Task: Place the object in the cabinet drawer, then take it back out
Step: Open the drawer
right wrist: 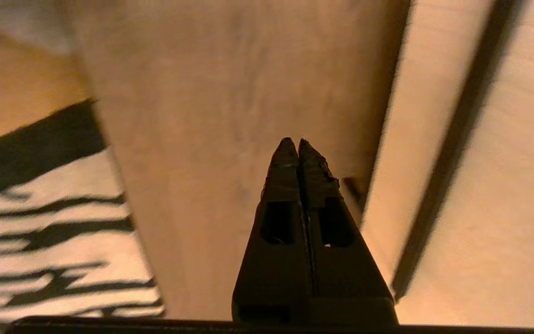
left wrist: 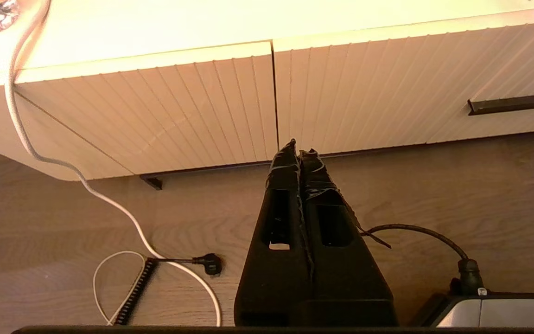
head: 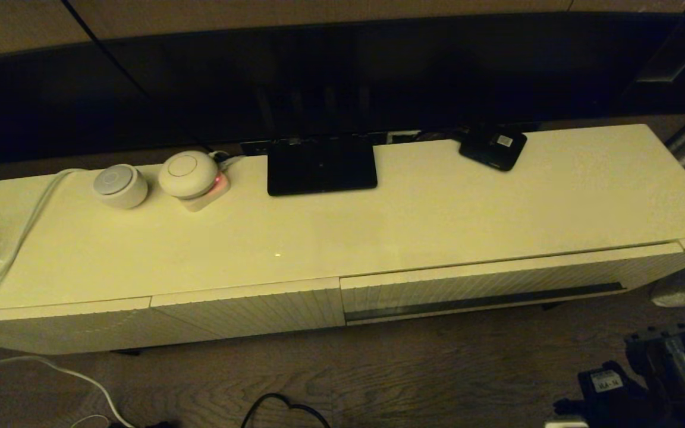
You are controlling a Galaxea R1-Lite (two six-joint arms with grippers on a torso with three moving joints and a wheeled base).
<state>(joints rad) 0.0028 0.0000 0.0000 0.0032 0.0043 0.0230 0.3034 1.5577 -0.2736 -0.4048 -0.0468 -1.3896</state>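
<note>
- The drawer, cream-white with a ribbed front and a long dark handle slot, sits closed and flush in the long low cabinet.
- No umbrella shows in any view, so its place cannot be told from these pictures.
- Left of the drawer, sharing a thin vertical seam with it, is a shorter ribbed front without a slot.
- On the cabinet top, behind that shorter front, stand two round white devices: one with a grey top and, just beside it nearer the drawer, one on a white base showing a small red light.
- A flat black stand lies on the top behind the drawer's left end, under the wide dark screen.
- A small black box with a white label lies on the top behind the drawer's middle, well apart from the stand.
- A white cable runs from the round devices across the top and down over the cabinet's left end to the wood floor.
- The left gripper hangs above the floor in front of the seam between the shorter front and a like one to its left, touching neither, its jaws pressed together on nothing.
- The right gripper is low, in front of the drawer's right part and off the cabinet, jaws together and empty over a plain tan surface.
</note>
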